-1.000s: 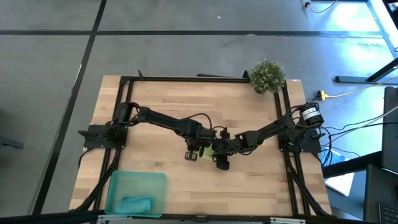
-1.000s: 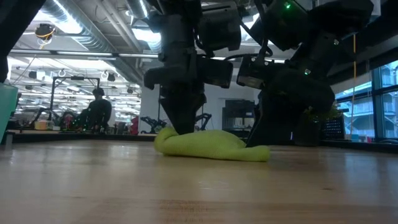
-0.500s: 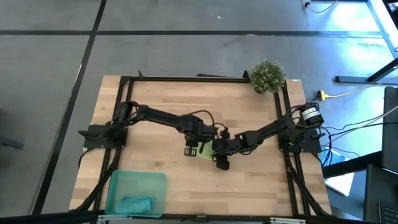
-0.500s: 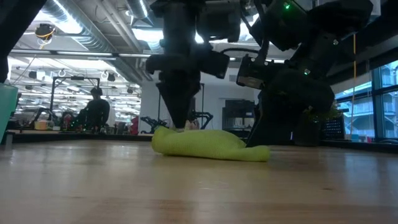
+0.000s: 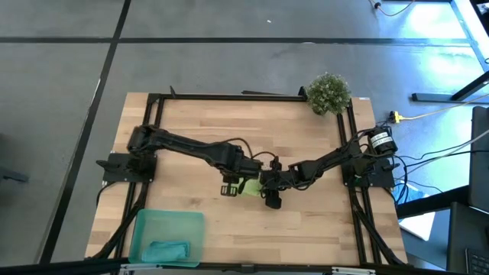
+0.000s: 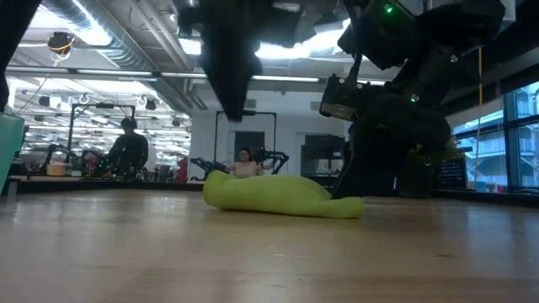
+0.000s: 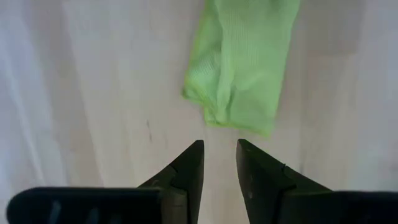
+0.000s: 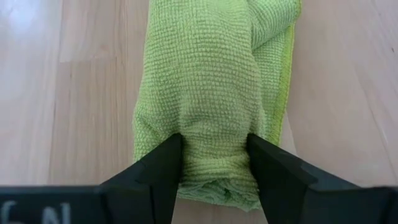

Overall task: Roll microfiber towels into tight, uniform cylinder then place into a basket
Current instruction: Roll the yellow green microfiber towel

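Lime-green microfiber towel [image 5: 250, 186], rolled into a loose, lumpy cylinder, lying on the wooden table [image 5: 191, 130] at centre frame of the high view. One end pinched between the fingers of the right gripper [image 8: 213, 163], just right of the roll in the high view: jaws spread wide and pressing into both sides of the bundle. Left gripper [image 7: 219, 163] raised clear of the other end, just left of it in the high view: jaws nearly closed, a narrow gap between the tips, empty, touching nothing. Teal towel [image 5: 168, 250] already lying in the translucent teal basket [image 5: 139, 226], lower left of the high view, well apart from the work. Potted plant [image 5: 328, 93] at the upper right table corner.

Step judged in hand: tightening and evening the roll before transfer. Best done by keeping the held end clamped, regripping the free end squarely across its full width, tucking the loose flap under, and lifting both ends level to prevent unrolling.
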Robot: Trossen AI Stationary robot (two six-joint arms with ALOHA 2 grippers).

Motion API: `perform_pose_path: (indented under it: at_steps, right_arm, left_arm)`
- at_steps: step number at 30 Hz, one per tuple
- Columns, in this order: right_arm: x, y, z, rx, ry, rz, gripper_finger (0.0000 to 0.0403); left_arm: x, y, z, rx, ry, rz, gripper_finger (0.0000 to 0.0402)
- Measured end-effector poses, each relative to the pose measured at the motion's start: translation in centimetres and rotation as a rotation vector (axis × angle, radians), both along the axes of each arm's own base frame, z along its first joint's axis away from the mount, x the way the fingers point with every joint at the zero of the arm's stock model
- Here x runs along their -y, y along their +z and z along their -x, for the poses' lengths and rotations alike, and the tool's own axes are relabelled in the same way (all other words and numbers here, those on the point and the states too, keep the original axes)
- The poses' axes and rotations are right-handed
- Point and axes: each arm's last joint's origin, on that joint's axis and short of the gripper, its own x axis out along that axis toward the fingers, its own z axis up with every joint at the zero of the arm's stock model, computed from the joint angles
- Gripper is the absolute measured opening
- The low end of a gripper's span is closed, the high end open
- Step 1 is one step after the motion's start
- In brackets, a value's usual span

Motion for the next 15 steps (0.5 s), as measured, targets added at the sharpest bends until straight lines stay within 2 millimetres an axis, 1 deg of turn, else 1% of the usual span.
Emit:
perform_pose_path:
  at_steps: [4, 8, 11, 13, 15]
  right_arm:
    - [0.0, 0.0, -0.1, 0.007, 0.001, -0.001, 0.0184]
    - [0.0, 0.0, -0.1, 0.009, 0.001, -0.001, 0.0184]
    - [0.0, 0.0, -0.1, 0.01, 0.002, -0.001, 0.0184]
    - [0.0, 0.0, -0.1, 0.01, 0.002, -0.002, 0.0184]
    - [0.0, 0.0, -0.1, 0.011, 0.002, -0.001, 0.0184]
  left_arm:
    - [0.6, 2.4, 1.3, 0.063, 0.029, 0.013, 0.0089]
    - [1.6, 3.1, 2.2, 0.083, 0.026, 0.02, 0.0089]
    - [2.3, 2.9, 2.7, 0.086, 0.027, 0.025, 0.0089]
    - [2.8, 2.0, 3.1, 0.057, 0.017, 0.018, 0.0089]
    - [3.2, 1.1, 3.3, 0.067, 0.002, 0.018, 0.0089]
